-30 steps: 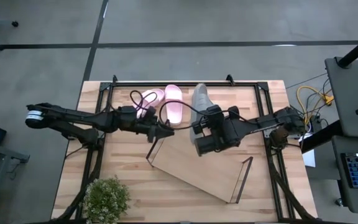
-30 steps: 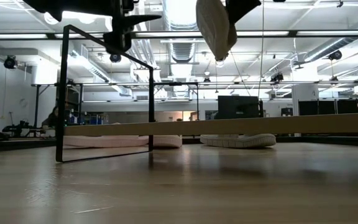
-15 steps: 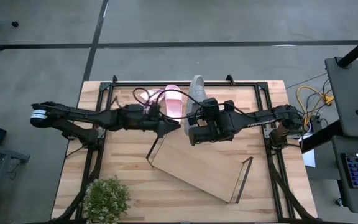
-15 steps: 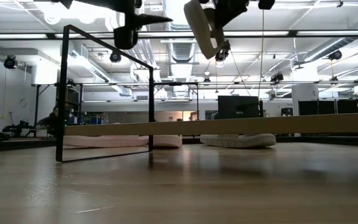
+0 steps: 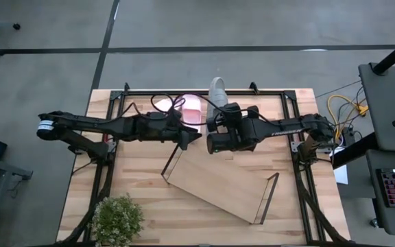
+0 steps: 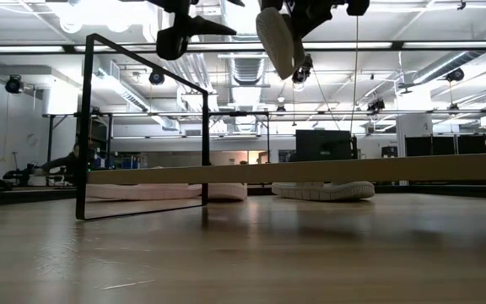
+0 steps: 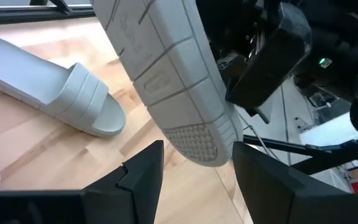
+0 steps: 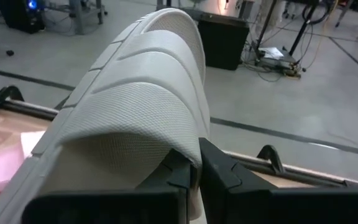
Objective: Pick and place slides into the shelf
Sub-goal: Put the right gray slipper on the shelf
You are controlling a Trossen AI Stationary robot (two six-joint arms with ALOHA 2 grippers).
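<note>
R gripper (image 8: 191, 171) clenched on grey slide (image 6: 275, 38) strap, aloft | L gripper (image 7: 194, 165) agape, close below (collision risk) | thin pinch → slide may drop short of shelf (image 5: 214, 182)

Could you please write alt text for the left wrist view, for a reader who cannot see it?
The ribbed sole of a grey slide hangs in the air, held by the right gripper, just beyond the open left gripper. A second grey slide lies flat on the wooden table behind.
</note>
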